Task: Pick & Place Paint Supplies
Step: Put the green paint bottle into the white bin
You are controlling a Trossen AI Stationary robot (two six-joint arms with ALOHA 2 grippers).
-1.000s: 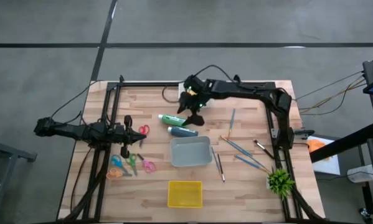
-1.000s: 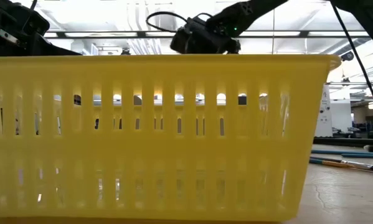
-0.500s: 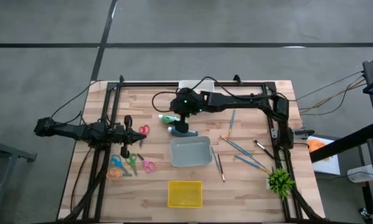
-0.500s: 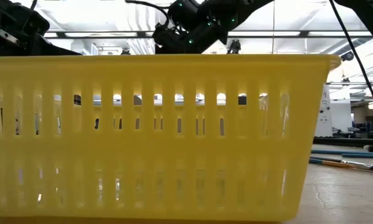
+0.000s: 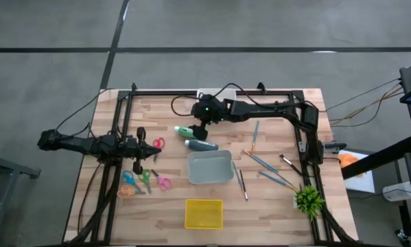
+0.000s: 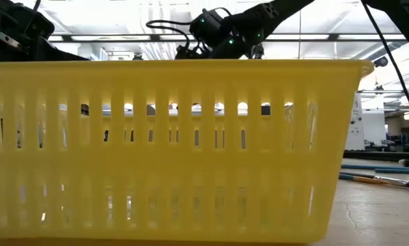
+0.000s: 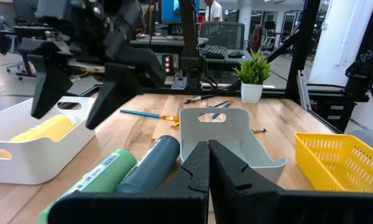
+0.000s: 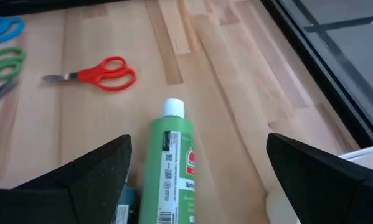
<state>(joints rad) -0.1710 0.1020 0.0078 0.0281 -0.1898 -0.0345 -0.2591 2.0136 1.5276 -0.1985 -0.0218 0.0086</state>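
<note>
Right now I see the green tube [image 8: 169, 169] lying flat on the worktop [image 5: 171, 206], its white cap pointing toward the left side, with the dark blue tube [image 5: 202, 145] lying just beside it on the near side. In the left wrist view both tubes lie side by side, and a yellow tube [image 7: 42, 129] rests inside a white tray [image 7: 24, 163] at the far edge of the worktop. My right tool [image 8: 195, 171] hovers directly over the green tube with its fingers [image 8: 86, 177] spread wide, one on each side of the tube and not touching it.

To the right of the tubes, several thin brushes [image 5: 263, 165] with blue and orange-brown handles lie scattered on the wood; one blue-handled brush [image 5: 255, 132] lies apart, farther back. A grey bin [image 5: 210, 167] sits near the middle of the worktop, just on the near side of the dark blue tube, and a yellow basket [image 5: 204, 213] stands at the near edge. A green plant [image 5: 308, 200] stands at the near right corner.

On the left side, red scissors [image 8: 96, 78] lie well apart from the tubes, with blue, green and pink scissors [image 5: 143, 181] grouped nearer to me. My left tool [image 7: 208, 163] waits raised at the left side of the worktop, its fingers pressed together on nothing.
</note>
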